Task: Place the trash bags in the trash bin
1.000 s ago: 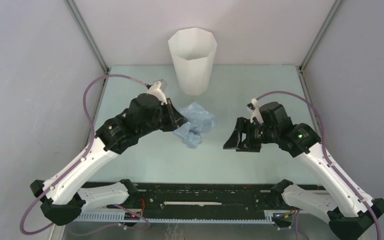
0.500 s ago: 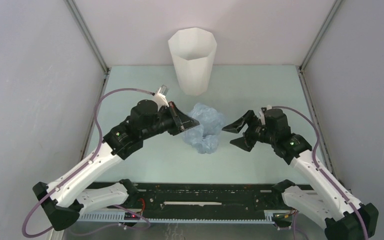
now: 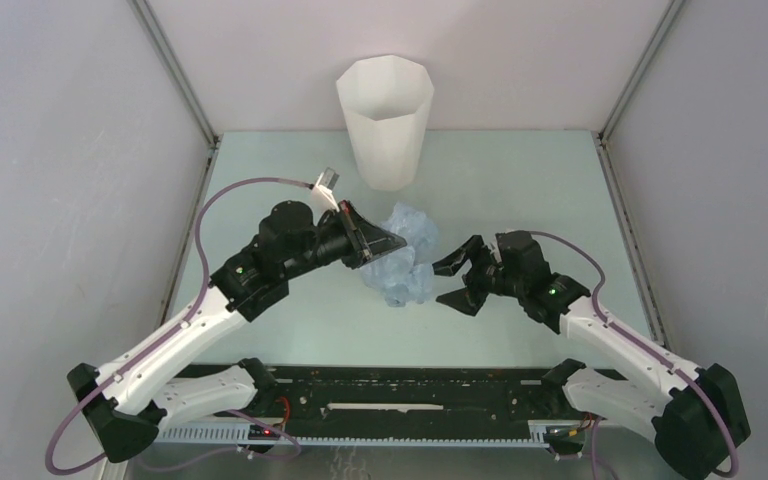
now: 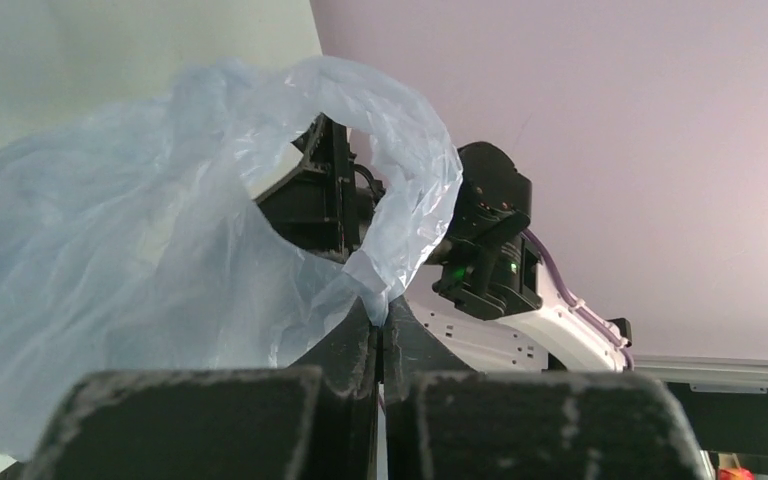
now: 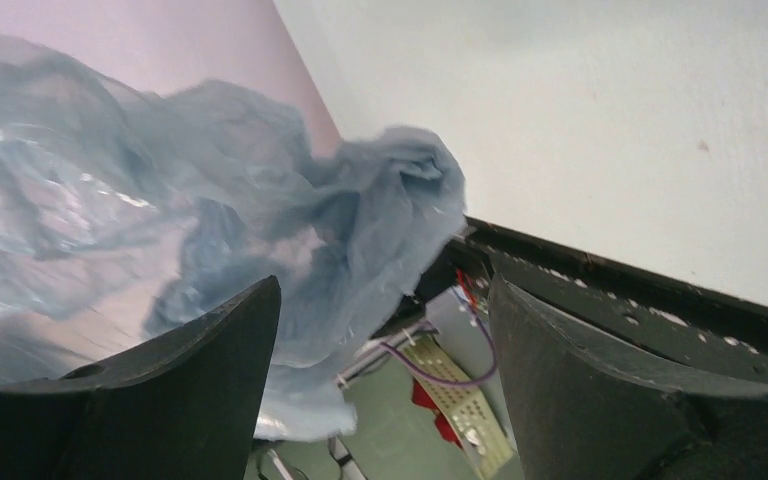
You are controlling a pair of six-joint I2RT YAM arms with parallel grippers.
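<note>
**Pinching the bag (image 3: 400,255), short of the bin (image 3: 384,120)**

Crumpled, pale blue and translucent, near the middle of the bench (image 3: 520,190). In front of the bin and apart from it, wholly outside. Hard to tell whether resting on the bench or hanging just above it.

Gripped at the upper left edge by the left tool (image 3: 375,243), jaws pressed together on a thin twist of film. From the left wrist, seen as a loop arching up out of the closed tips, with the rest billowing off to the left.

Flanked on the other side by the right tool (image 3: 455,283), jaws spread wide and turned toward the bag. From the right wrist, seen as a bunched lobe just ahead of the gap between the spread jaws. Impossible to say whether touching them.

Farther back, upright at the far edge of the bench, the bin: white, faceted, mouth open upward.
</note>
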